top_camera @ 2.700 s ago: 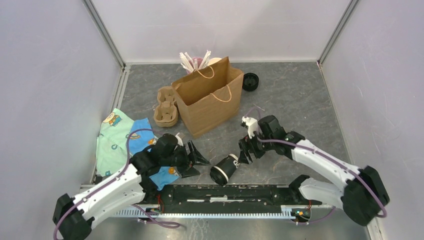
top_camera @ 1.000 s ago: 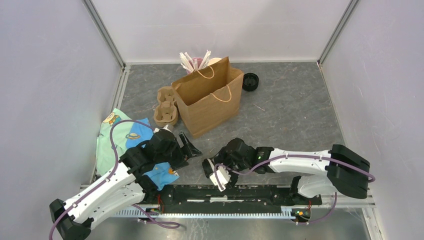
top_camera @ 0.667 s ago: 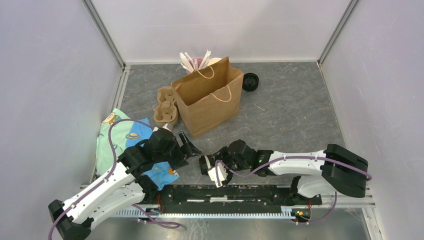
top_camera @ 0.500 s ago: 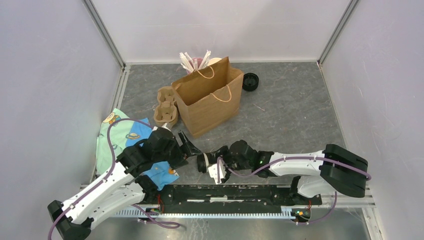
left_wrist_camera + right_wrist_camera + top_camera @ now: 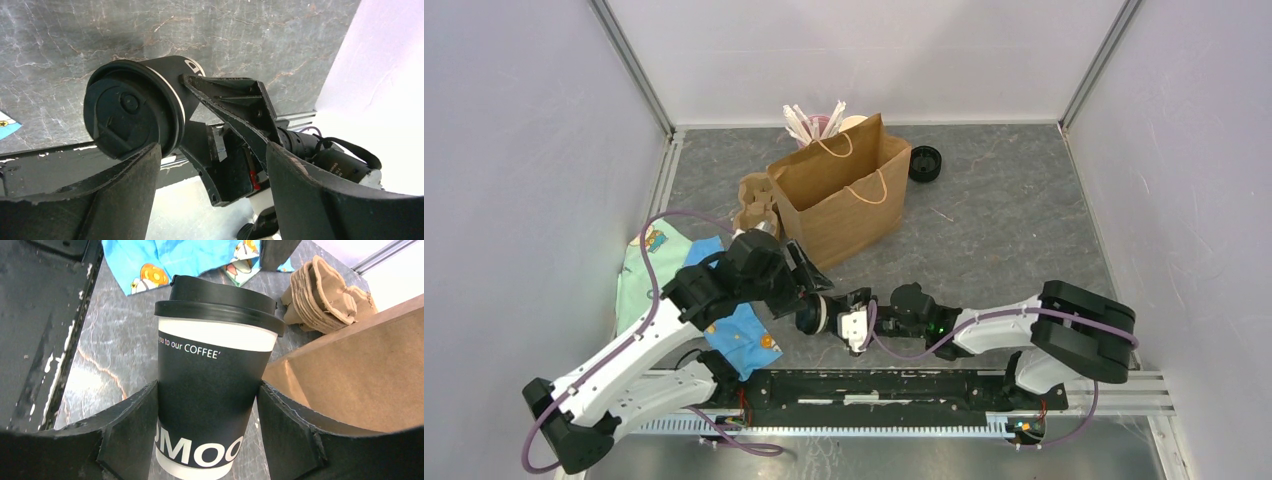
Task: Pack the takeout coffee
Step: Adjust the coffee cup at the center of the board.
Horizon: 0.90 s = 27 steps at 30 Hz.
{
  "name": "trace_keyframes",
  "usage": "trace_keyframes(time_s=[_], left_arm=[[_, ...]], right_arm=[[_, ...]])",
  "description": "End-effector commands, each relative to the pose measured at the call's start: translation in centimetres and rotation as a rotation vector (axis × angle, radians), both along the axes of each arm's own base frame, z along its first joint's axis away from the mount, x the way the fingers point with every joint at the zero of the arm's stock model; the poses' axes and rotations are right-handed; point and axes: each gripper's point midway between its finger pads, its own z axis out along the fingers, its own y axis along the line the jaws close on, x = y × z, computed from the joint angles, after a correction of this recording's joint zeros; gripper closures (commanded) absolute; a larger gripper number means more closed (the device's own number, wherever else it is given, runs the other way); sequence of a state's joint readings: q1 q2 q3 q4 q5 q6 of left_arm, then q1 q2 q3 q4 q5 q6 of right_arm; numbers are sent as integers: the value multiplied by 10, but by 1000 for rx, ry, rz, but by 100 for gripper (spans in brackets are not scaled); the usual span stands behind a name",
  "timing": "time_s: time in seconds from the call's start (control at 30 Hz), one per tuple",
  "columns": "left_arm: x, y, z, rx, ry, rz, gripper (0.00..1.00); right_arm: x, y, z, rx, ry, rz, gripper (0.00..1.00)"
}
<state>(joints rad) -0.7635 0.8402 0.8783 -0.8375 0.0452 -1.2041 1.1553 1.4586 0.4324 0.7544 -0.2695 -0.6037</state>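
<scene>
The takeout coffee [image 5: 215,385] is a black paper cup with a white band, white lettering and a black lid. My right gripper [image 5: 207,427] is shut on its lower body, one finger pressed against each side. In the top view the coffee [image 5: 812,315] lies sideways in my right gripper [image 5: 830,319], with the lid pointing left. My left gripper [image 5: 810,288] is open just beyond the lid. In the left wrist view the lid [image 5: 125,115] faces the camera above my left finger [image 5: 125,190]. My left gripper [image 5: 215,167] holds nothing.
An open brown paper bag [image 5: 844,200] stands behind the grippers, with cardboard cup carriers [image 5: 754,215] to its left. A patterned cloth [image 5: 664,285] lies near left. A stack of black lids [image 5: 925,162] and a holder of straws [image 5: 816,122] sit at the back.
The coffee lay on the table, apart from both grippers. My right gripper has since closed on it and carried it left. My left gripper has moved forward to meet the lid end.
</scene>
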Motion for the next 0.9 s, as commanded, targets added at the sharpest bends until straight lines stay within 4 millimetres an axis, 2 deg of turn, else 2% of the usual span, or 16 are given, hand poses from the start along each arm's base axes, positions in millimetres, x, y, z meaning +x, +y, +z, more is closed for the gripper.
trace_keyframes(time_s=[0.0, 0.07, 0.2, 0.27, 0.4, 0.53, 0.77, 0.87], left_arm=[[6, -1, -1, 71, -18, -50, 18], [8, 1, -2, 101, -11, -44, 19], [17, 15, 14, 157, -66, 4, 18], [19, 18, 15, 171, -77, 8, 18], [18, 12, 6, 176, -51, -22, 17], [24, 8, 4, 210, -59, -48, 16], [31, -11, 1, 200, -34, -108, 16], [32, -20, 2, 160, -30, -116, 17]], right_arm=[[1, 20, 38, 189, 20, 12, 33], [3, 23, 39, 199, 22, 6, 34], [4, 26, 40, 210, 21, 8, 33], [4, 27, 40, 213, 20, 10, 34], [5, 31, 43, 229, 23, 9, 34], [6, 36, 47, 261, 37, 9, 34], [10, 45, 47, 291, 53, 5, 33], [12, 47, 46, 302, 55, 0, 30]])
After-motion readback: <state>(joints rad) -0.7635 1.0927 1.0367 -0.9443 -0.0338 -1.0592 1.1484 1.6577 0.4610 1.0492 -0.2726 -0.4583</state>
